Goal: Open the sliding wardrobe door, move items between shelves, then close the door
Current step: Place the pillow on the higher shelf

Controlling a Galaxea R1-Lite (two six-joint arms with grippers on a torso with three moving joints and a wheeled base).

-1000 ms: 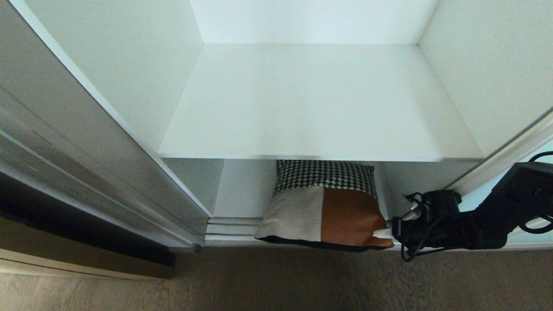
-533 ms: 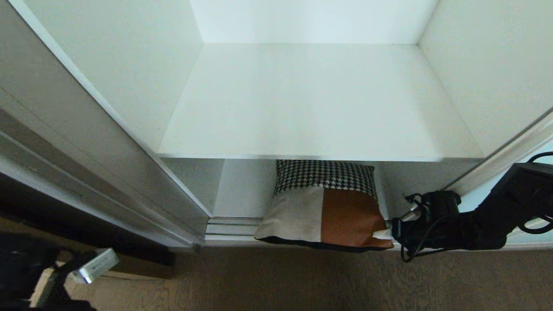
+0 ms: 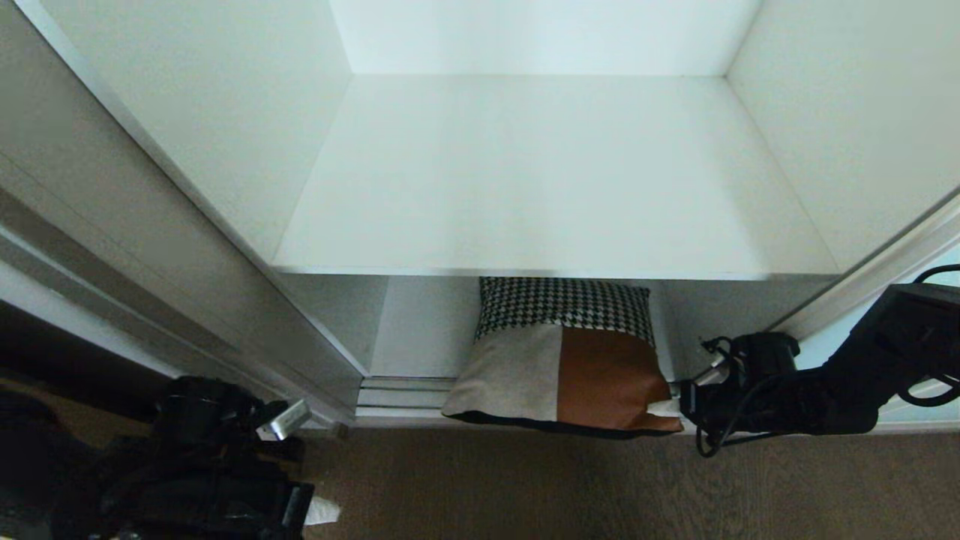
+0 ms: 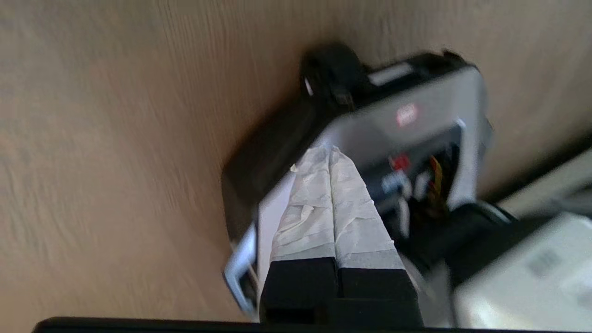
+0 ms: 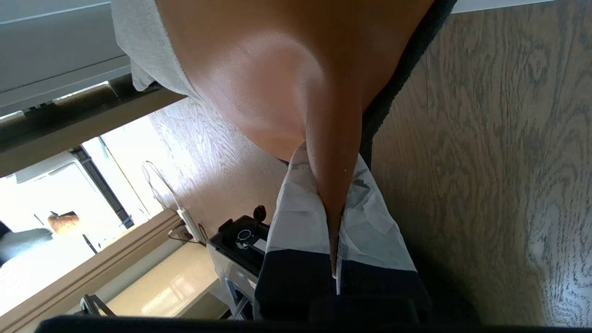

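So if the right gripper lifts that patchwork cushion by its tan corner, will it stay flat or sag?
Probably sag: the houndstooth, grey and tan leather-look cushion looks soft, and its corner already bunches thin inside the right gripper. It is likely light for its bulk. The glossy tan panel could slip.

Wood-grain floor [image 3: 525, 487], brown, running in front of the wardrobe. Dark gap [image 3: 67, 360] low at the left, beside the wardrobe's side panel.

the white shelf [image 3: 555, 172] is evenly and softly lit, while the floor [image 3: 525, 487] below is left dim. the left wrist view is smeared by motion blur. strong glare is seen through a bright doorway [image 5: 55, 217] in the right wrist view.
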